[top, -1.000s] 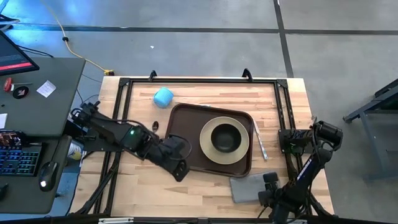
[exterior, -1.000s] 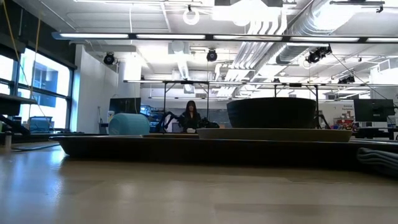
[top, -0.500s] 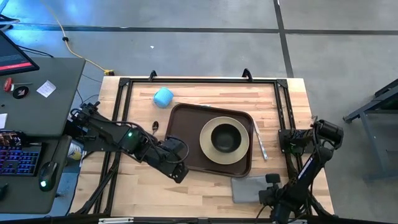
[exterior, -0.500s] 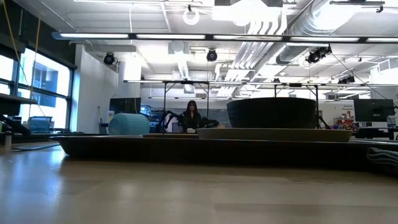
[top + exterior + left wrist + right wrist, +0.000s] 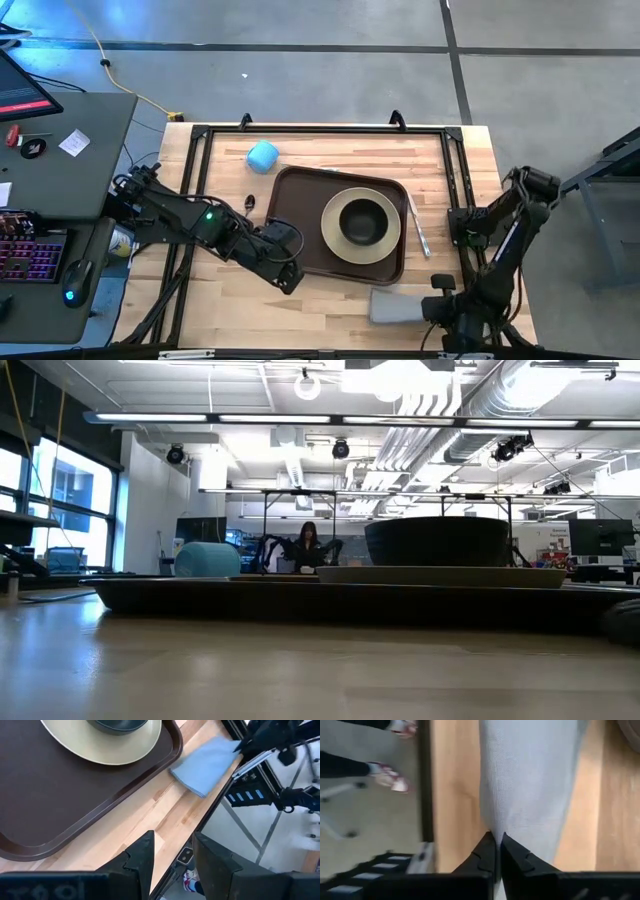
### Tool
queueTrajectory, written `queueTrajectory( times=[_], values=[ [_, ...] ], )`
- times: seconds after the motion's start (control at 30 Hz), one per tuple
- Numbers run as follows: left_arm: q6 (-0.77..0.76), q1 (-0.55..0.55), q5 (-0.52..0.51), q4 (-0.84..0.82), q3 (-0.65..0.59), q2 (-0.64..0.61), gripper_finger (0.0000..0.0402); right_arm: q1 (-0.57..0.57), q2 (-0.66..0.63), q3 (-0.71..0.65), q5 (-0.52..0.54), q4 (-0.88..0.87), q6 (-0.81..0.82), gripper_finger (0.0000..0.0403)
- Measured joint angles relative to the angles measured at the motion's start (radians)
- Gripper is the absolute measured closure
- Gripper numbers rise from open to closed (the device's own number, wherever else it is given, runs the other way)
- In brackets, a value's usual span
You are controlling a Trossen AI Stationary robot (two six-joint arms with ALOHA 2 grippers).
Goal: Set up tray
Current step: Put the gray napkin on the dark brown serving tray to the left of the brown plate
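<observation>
High view: right pincer [image 5: 432, 308] is clenched on the grey napkin [image 5: 395, 305] at the desk [image 5: 330, 305] front edge; left pincer [image 5: 291, 283], released, hovers beside the tray [image 5: 295, 225], mid-desk.

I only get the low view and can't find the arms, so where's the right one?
Observer: The right tool is shut on the flat grey cloth napkin, beside the large dark brown plastic tray, on your camera's side.
Operator: And the left one?
Observer: The left tool hangs open by the tray's near left corner, holding nothing.
Operator: What's inside the dark round bowl?
Observer: From above it looks empty, sitting on the round beige plate.
</observation>
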Motion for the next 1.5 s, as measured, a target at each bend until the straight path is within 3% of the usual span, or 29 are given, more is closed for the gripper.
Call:
queueTrajectory(
  times=[0.23,0.37,0.5,0.63,1.03,1.27,1.5],
  values=[
    [0.388,0.000,0.005,0.360,0.000,0.000,0.0234,-0.085,-0.158,0.000,-0.065,0.035,0.028,0.0400],
    [0.581,0.001,-0.002,0.556,0.001,0.000,0.0234,-0.174,-0.233,0.000,-0.157,0.043,0.053,0.0401],
    [0.673,0.008,-0.057,0.661,0.002,0.010,0.0234,-0.277,-0.281,0.000,-0.279,0.102,0.094,0.0402],
    [0.670,0.026,-0.055,0.680,0.001,0.037,0.0234,-0.374,-0.296,0.000,-0.392,0.192,0.159,0.0402],
    [0.624,0.046,0.066,0.660,0.000,0.105,0.0234,-0.564,-0.296,0.002,-0.511,0.327,0.209,0.0403],
    [0.755,0.048,0.038,0.638,0.000,0.105,0.0234,-0.675,-0.296,0.002,-0.599,0.480,0.234,0.0403],
    [0.931,0.061,0.024,0.625,0.000,0.117,0.0234,-0.737,-0.296,0.002,-0.618,0.576,0.239,0.0403]
  ],
)
